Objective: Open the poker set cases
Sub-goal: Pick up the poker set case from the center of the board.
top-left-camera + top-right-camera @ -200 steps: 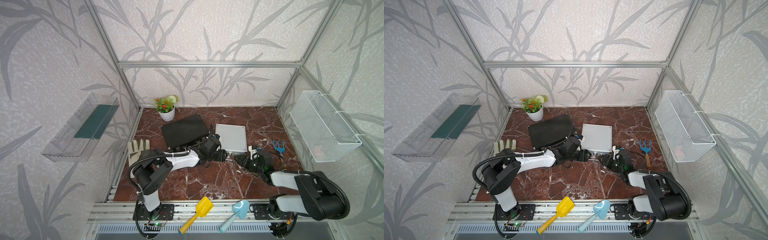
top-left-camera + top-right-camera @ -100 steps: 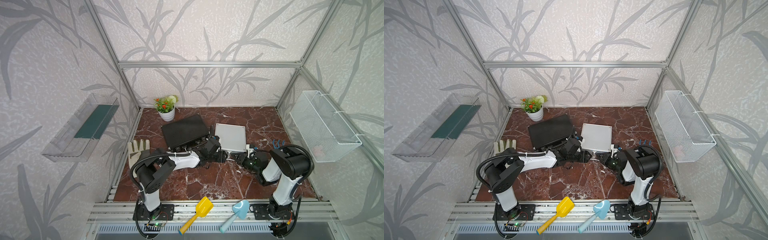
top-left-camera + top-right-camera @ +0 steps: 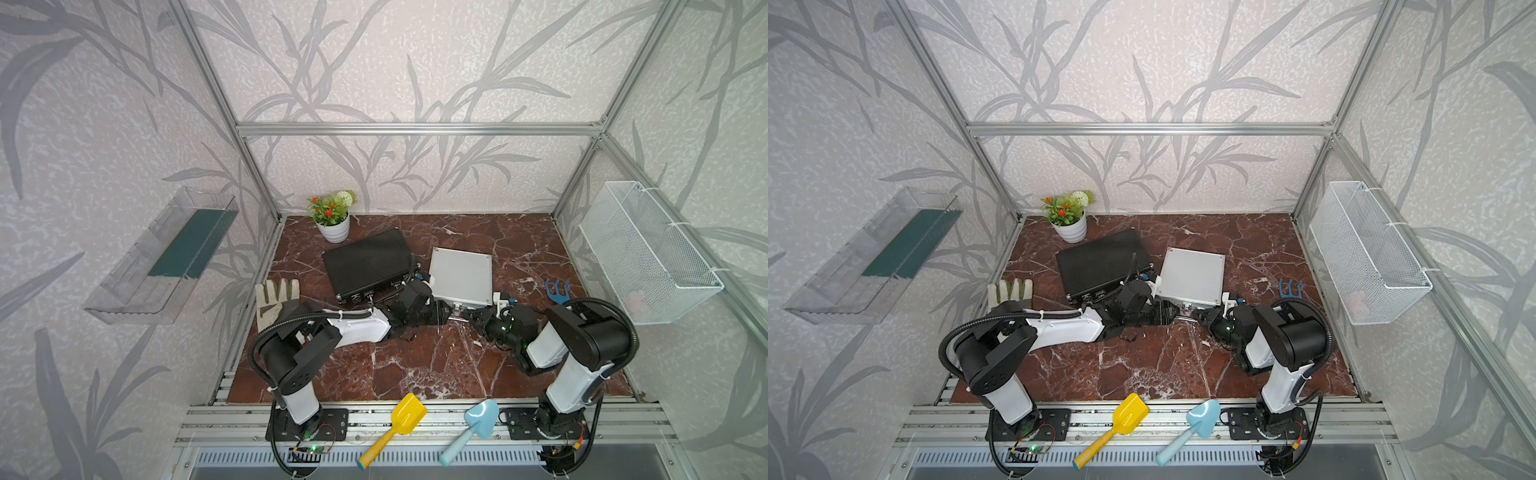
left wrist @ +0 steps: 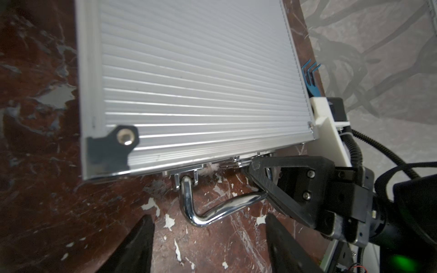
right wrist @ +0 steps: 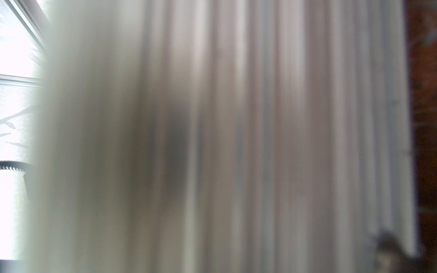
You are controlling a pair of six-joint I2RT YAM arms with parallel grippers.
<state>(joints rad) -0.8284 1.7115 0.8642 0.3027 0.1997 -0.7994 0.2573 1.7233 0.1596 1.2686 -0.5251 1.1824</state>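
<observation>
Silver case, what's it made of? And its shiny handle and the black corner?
The case looks like aluminium: matte silver, with fine ridges catching the light. The handle is probably chromed steel, since it is mirror-shiny with bright reflections. The corner is dull black, maybe plastic, and pinned by a metal rivet. It's hard to be sure.

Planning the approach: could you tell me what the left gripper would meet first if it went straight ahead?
Most likely the chrome handle of the silver case, just ahead of the open left gripper; depth is unclear.
</observation>
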